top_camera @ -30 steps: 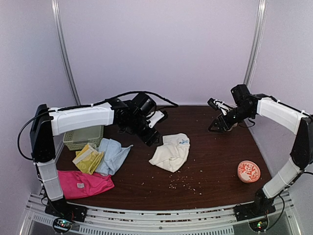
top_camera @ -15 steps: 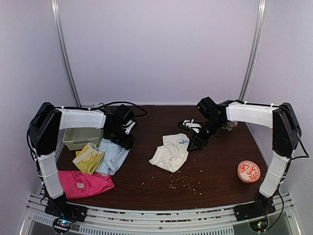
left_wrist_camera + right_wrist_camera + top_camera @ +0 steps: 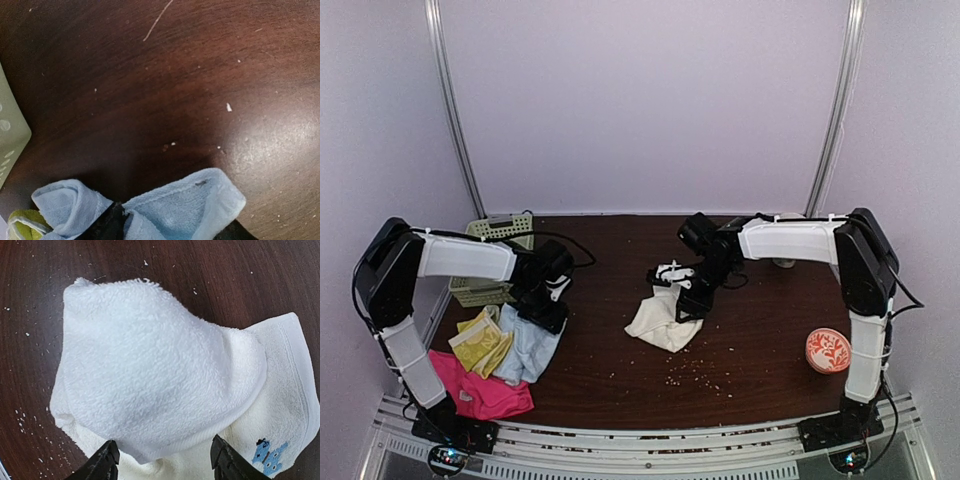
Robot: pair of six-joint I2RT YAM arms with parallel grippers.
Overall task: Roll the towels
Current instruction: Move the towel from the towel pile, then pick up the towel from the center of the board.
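Both arms had swung in: right tool [image 3: 163,462] apart astride cream towel [image 3: 150,375]; left tool [image 3: 172,230] straddling blue towel [image 3: 185,205], grip unclear. Rolling could start.

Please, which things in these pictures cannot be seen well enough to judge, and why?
- Left gripper on the pale blue towel: left wrist view cuts its fingers at the bottom edge, so grip is unclear.
- Pale green slotted plastic basket: the left arm crosses its middle in the top view.
- Hot-pink towel: the same arm hides its left edge, top view.
- Round orange patterned object: too small to identify, top view.
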